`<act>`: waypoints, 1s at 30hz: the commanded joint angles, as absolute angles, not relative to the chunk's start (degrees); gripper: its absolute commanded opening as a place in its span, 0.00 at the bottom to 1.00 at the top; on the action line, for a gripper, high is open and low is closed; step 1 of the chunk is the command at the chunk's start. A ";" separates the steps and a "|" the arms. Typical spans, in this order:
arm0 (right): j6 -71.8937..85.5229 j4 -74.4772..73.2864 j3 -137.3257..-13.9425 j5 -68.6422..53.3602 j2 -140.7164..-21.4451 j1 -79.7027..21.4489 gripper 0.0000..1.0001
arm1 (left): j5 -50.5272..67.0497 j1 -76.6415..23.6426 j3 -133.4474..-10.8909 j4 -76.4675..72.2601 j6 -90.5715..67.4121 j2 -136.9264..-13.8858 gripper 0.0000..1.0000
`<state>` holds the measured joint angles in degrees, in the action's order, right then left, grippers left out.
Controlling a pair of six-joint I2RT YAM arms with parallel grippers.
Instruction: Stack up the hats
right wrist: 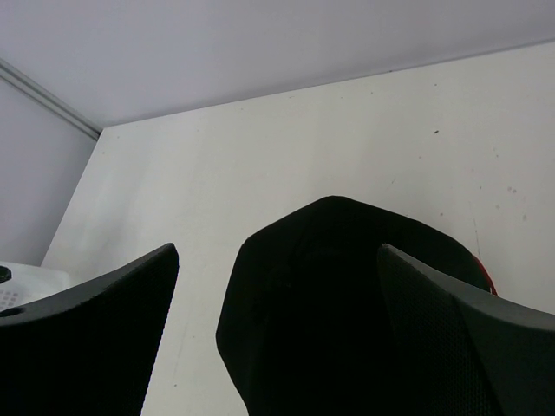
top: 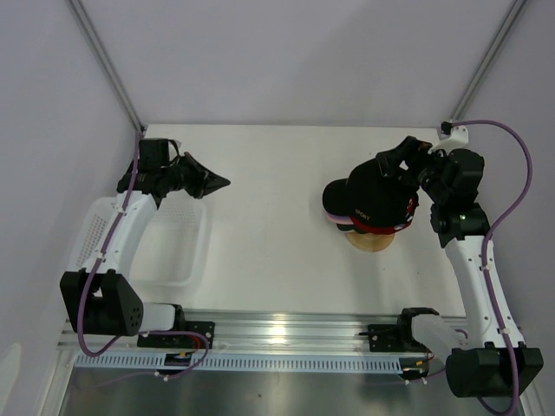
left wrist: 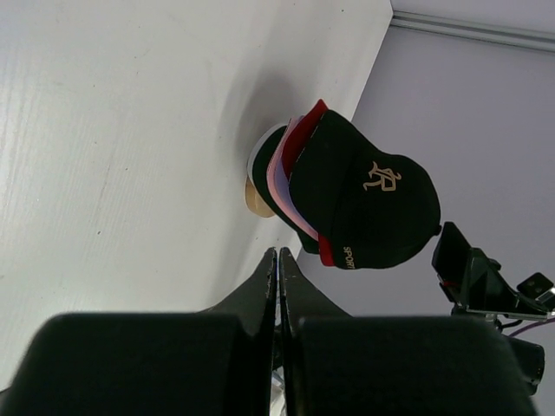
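hat stack (top: 368, 206) just under the right gripper (top: 399, 160), between its parted fingers (right wrist: 104, 321)

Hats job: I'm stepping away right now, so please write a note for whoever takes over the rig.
Left gripper: shut, empty, near the basket.
Right gripper: open, fingers either side of the top black cap.
Hats: all visible ones stacked on the wooden stand; none seen loose.
Left to do: probably just back the right gripper off and check the stack.

Left gripper (left wrist: 277, 256) tight together — right gripper (right wrist: 277, 251) wide apart.
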<state>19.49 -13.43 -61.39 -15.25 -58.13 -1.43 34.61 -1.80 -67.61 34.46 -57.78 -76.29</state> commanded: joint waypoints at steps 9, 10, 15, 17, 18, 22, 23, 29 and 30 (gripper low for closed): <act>20.74 -13.18 -61.61 -14.50 -56.16 -1.84 1.00 | 39.44 -1.14 -66.98 29.55 -51.34 -73.04 0.01; 20.74 -13.44 -61.52 -14.33 -55.99 -1.76 0.99 | 43.38 -1.14 -65.23 25.88 -51.33 -72.25 0.01; 20.83 -13.01 -60.03 -14.06 -55.46 -1.76 0.99 | 47.72 -1.14 -62.49 19.95 -44.93 -68.74 0.01; 20.83 -12.22 -59.85 -13.97 -55.46 -1.85 1.00 | 47.63 -1.14 -62.93 21.09 -42.29 -67.33 0.01; 20.83 -12.04 -59.85 -13.89 -55.55 -1.85 0.99 | 47.72 -1.14 -62.84 21.35 -39.75 -66.80 0.01; 20.39 -11.87 -60.03 -13.71 -55.90 -1.85 0.99 | 50.44 -1.14 -62.32 20.22 -36.13 -63.99 0.01; 20.22 -11.87 -59.94 -13.62 -55.90 -1.85 0.99 | 51.41 -1.14 -62.14 19.78 -35.34 -63.38 0.01; 19.34 -11.78 -59.85 -13.36 -56.25 -1.85 1.00 | 56.51 -1.23 -60.12 17.84 -31.65 -59.07 0.01; 19.34 -11.60 -59.85 -13.19 -56.16 -1.85 0.99 | 56.86 -1.23 -59.68 17.84 -31.29 -58.28 0.01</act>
